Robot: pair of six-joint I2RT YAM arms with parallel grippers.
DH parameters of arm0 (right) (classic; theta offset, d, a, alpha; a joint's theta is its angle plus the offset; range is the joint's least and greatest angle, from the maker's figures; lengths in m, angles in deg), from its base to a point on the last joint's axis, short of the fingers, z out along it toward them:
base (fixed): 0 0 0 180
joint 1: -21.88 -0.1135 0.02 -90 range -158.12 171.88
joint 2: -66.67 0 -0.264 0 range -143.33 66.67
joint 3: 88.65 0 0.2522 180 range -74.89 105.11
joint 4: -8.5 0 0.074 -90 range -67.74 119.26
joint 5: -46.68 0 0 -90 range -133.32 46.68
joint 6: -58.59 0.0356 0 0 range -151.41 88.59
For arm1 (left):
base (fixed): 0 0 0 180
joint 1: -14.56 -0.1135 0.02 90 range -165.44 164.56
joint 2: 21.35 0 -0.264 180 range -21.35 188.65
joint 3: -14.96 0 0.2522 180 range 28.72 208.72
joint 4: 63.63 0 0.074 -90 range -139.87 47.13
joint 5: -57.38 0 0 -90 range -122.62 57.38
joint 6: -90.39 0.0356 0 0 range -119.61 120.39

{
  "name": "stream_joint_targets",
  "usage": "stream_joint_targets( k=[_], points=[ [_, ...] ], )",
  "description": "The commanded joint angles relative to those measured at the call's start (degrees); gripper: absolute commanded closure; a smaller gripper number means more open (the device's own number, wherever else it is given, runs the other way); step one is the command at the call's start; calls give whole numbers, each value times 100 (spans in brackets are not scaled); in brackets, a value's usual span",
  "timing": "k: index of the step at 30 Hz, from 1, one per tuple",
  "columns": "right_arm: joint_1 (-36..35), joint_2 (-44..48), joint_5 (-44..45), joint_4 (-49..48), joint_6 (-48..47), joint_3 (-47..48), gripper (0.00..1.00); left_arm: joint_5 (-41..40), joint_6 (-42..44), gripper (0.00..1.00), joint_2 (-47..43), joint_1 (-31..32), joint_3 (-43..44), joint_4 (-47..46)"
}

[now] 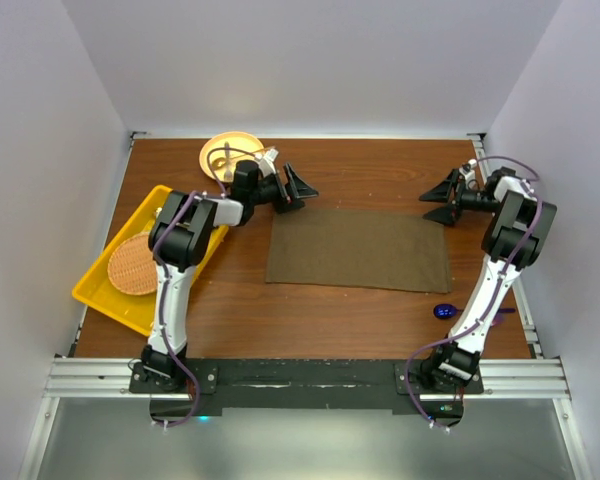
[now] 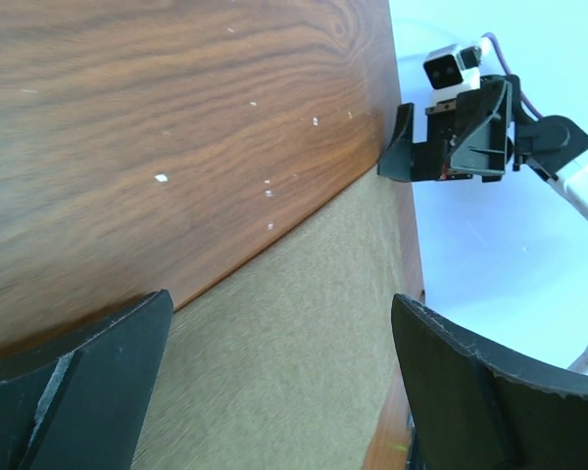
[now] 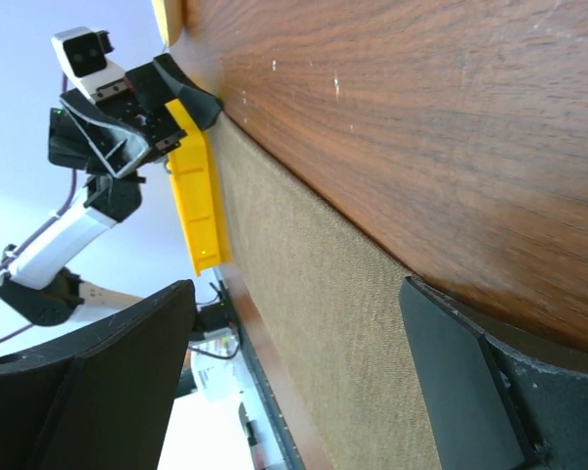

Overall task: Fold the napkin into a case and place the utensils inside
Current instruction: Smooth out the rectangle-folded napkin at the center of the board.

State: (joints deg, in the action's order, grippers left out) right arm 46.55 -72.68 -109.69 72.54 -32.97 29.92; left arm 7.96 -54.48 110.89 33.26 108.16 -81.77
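Nearest you, the spoon lies by the table's near right corner, just beside the right arm and apart from the cloth. Only its blue bowl shows clearly. The handle is thin and partly behind the arm, and you see no other utensil anywhere.

Mid-table, the napkin lies flat as a wide rectangle. It is no narrow case yet, so judge the task as early: the folds into a pouch are not done, and loading the spoon comes after. You cannot tell whether the cloth is one layer or already doubled, because no fold line reads from above.

At the left edge the tray holds the mat, off to the side and not involved.

At the napkin's far edge both tools face each other. The left gripper is at the far left corner with its jaws spread wide and nothing in them. The right gripper is at the far right corner, also spread and empty. The wrist views show cloth below and between each pair of fingers, but you cannot make out whether the tips touch it. This looks like the setup for pinching the far corners.

Farthest, the plate sits near the far left corner, partly covered by the left arm. Something is on it, but what it is is hard to say.
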Motion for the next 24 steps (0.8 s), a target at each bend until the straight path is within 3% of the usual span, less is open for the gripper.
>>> stream_joint_targets(
  k=[1,11,19,23,24],
  points=[
    [47,-216,1530,-519,-669,66,9,-59,434,0,-120,-297,-306,334],
    [30,127,1522,-572,-679,-181,14,414,494,0,-234,-297,-395,-256],
    [-23,1479,1679,-450,-371,4,19,21,2294,0,-1165,-191,98,973],
    [-23,2444,2949,-300,-336,-749,33,-715,3925,0,-1727,-95,-24,1861],
    [-23,2578,3198,-230,-397,-909,41,-857,4175,0,-1963,-68,-242,1880]
  ],
)
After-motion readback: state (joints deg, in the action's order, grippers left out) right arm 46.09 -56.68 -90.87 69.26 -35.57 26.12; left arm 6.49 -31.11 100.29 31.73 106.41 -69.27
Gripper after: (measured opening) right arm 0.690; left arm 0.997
